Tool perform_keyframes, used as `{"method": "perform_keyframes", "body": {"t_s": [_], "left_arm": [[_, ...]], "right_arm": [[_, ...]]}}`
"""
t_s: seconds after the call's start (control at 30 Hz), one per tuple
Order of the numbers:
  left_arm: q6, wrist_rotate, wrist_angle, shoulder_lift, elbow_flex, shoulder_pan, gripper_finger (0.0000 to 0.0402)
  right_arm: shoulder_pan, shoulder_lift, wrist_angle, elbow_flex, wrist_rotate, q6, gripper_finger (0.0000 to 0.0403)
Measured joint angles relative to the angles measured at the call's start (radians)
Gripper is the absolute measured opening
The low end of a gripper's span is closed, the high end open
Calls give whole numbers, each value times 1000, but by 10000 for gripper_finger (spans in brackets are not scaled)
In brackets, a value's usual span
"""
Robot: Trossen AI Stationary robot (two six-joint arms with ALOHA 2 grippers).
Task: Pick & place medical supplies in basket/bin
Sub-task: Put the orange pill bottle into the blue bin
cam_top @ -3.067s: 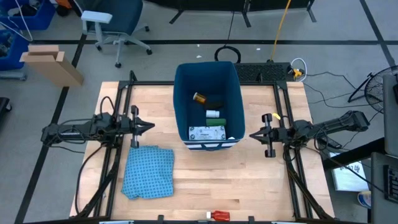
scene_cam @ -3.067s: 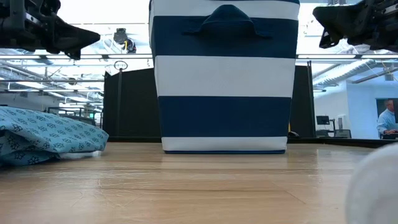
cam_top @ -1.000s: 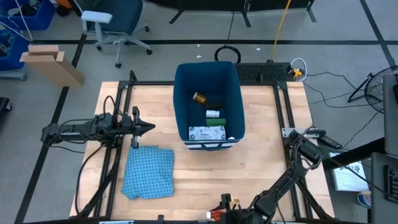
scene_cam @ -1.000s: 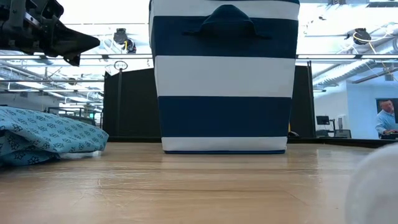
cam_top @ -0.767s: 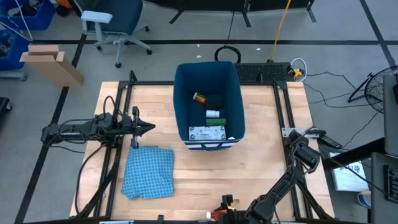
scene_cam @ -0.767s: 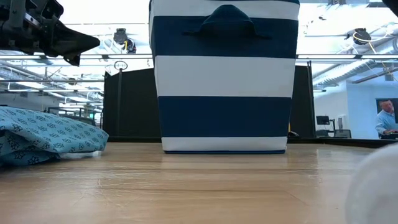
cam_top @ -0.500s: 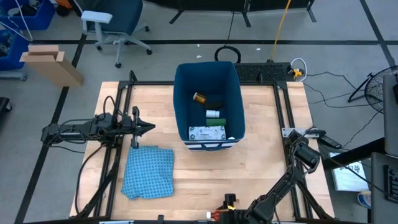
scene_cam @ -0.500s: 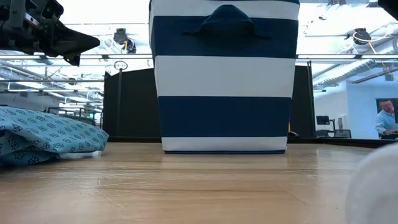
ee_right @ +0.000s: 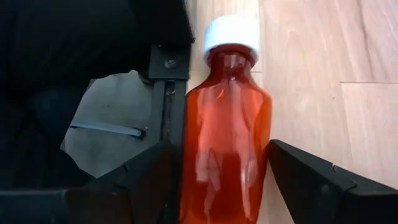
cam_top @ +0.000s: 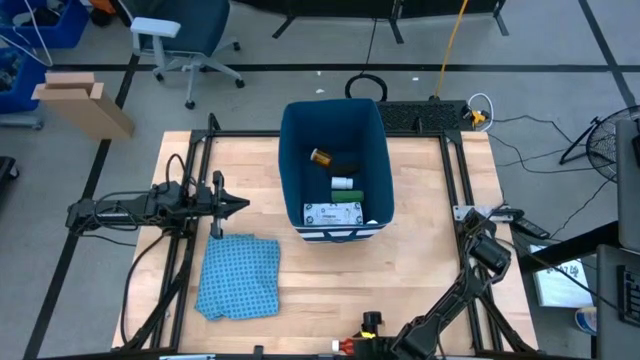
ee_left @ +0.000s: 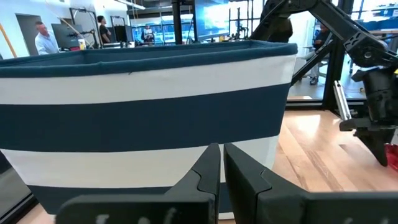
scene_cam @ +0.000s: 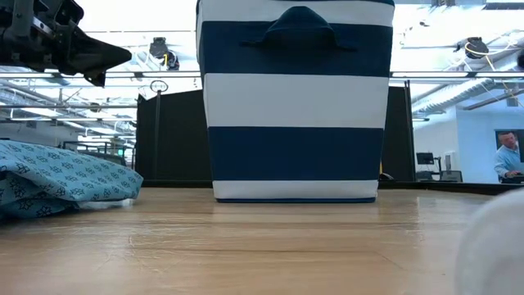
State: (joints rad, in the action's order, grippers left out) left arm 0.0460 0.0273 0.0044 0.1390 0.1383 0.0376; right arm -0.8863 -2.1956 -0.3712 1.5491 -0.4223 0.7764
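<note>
An orange-red bottle (ee_right: 227,130) with a white cap lies on its side at the table's near edge (cam_top: 346,346). My right gripper (ee_right: 221,152) is open, with one finger on each long side of the bottle. I cannot tell whether they touch it. The dark blue, white-striped bin (cam_top: 335,235) stands at the table's middle. It holds an orange bottle (cam_top: 320,157), a black piece (cam_top: 347,165) and green and white oblongs (cam_top: 335,212). My left gripper (cam_top: 240,206) hovers shut to the left of the bin.
A blue patterned cloth (cam_top: 238,277) lies crumpled near the front left. Black frame rails (cam_top: 465,180) run along the table's sides, and one (ee_right: 168,106) lies right beside the bottle. Bare wood lies in front of the bin.
My right gripper has moved far toward the table's near edge and slightly left, opened, and come down low.
</note>
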Motion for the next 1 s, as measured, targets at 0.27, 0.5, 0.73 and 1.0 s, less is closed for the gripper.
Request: {"method": "perform_keyframes", "body": {"t_s": [0.27, 0.5, 0.73, 1.0], "left_arm": [[3, 0, 0, 0, 0, 0, 26], [8, 0, 0, 0, 0, 0, 26], [11, 0, 3, 0, 0, 0, 26], [16, 0, 32, 0, 0, 0, 26]], "right_arm": [[8, -2, -9, 0, 5, 22, 247], [9, 7, -24, 0, 5, -8, 155], [11, 97, -140, -4, -33, -58, 122], [10, 283, -283, -4, -148, -150, 148]]}}
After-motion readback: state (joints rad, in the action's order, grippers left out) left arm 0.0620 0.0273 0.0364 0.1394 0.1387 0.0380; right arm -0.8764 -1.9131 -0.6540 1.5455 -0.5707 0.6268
